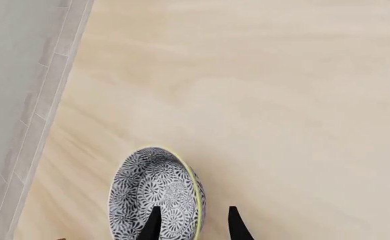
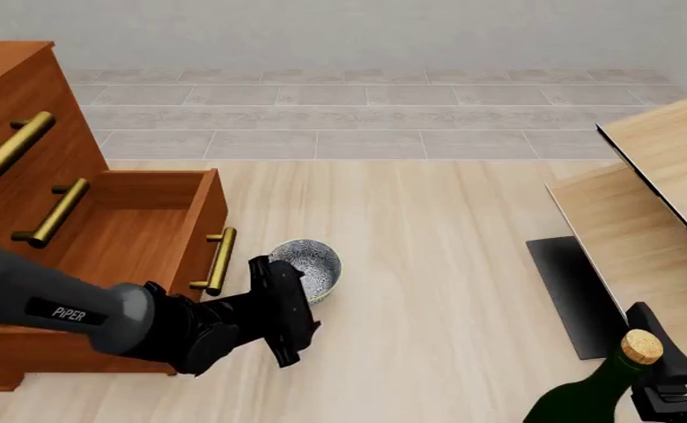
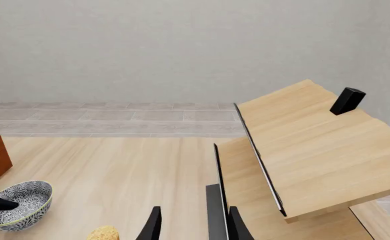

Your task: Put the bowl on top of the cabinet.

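Note:
The bowl (image 2: 308, 264), speckled grey and white with a pale rim, stands on the table just right of the cabinet's open drawer (image 2: 144, 231). The reddish-brown cabinet (image 2: 15, 88) with brass handles fills the left side, and its top runs out of frame. My left gripper (image 2: 299, 286) is open at the bowl's near side. In the left wrist view, one finger of the left gripper (image 1: 195, 225) is inside the bowl (image 1: 156, 192) and the other outside, with the rim between them. My right gripper (image 2: 669, 370) is at the lower right, far from the bowl (image 3: 18, 204); in its own wrist view the right gripper (image 3: 193, 226) is open, holding nothing.
A green bottle with a cork (image 2: 608, 392) stands right beside the right gripper. Pale wooden boards (image 2: 673, 150) with a dark panel (image 2: 572, 291) slant along the right side. The open drawer's brass handle (image 2: 217, 260) juts out close to the bowl.

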Controlling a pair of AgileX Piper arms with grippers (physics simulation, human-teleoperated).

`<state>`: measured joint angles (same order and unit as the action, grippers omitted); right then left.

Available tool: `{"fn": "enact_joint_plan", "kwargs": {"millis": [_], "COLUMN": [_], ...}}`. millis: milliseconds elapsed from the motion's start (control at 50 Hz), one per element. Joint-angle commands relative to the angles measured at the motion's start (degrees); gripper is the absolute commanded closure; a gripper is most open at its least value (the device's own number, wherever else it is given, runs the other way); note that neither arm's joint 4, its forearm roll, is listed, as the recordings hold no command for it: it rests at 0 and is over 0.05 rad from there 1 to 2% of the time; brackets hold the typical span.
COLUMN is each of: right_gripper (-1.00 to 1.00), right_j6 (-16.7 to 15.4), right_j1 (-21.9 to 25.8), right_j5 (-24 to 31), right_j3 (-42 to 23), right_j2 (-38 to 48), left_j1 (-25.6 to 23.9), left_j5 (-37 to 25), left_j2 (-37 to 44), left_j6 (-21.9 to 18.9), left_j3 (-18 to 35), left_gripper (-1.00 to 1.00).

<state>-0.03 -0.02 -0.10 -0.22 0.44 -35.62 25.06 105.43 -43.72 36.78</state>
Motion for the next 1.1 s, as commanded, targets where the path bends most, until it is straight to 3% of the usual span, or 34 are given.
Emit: {"fn": "enact_joint_plan", "kwargs": {"millis": [20, 100, 120, 460, 720, 980, 1100], "right_gripper": [-1.00, -1.00, -1.00, -1.00, -1.00, -1.00, -1.00], "right_j6": [0.00, 0.00, 0.00, -0.01, 0.00, 0.01, 0.01], "right_j1": [0.02, 0.02, 0.01, 0.01, 0.02, 0.04, 0.01], "right_j5": [-0.01, -0.01, -0.01, -0.01, -0.01, -0.01, -0.01], "right_j3": [-0.02, -0.02, -0.02, -0.02, -0.02, -0.02, -0.02], "right_j2": [-0.01, 0.00, -0.01, -0.01, -0.01, -0.01, 0.00], "left_j1": [0.55, 0.51, 0.35, -0.29, -3.04, -8.71, -11.49], "left_j5": [0.87, 2.46, 7.28, 8.06, 5.66, -3.43, -11.75], "left_j2": [1.50, 2.07, 0.27, -1.43, -8.15, -22.81, -31.67], "left_j6": [-0.81, -1.25, -2.11, -4.12, -5.72, -5.14, -5.32], "left_j3": [0.41, 0.43, -1.68, -3.55, -6.58, -9.05, -9.30], "left_gripper": [-1.00, -1.00, 1.00, 1.00, 1.00, 1.00, 1.00]}}
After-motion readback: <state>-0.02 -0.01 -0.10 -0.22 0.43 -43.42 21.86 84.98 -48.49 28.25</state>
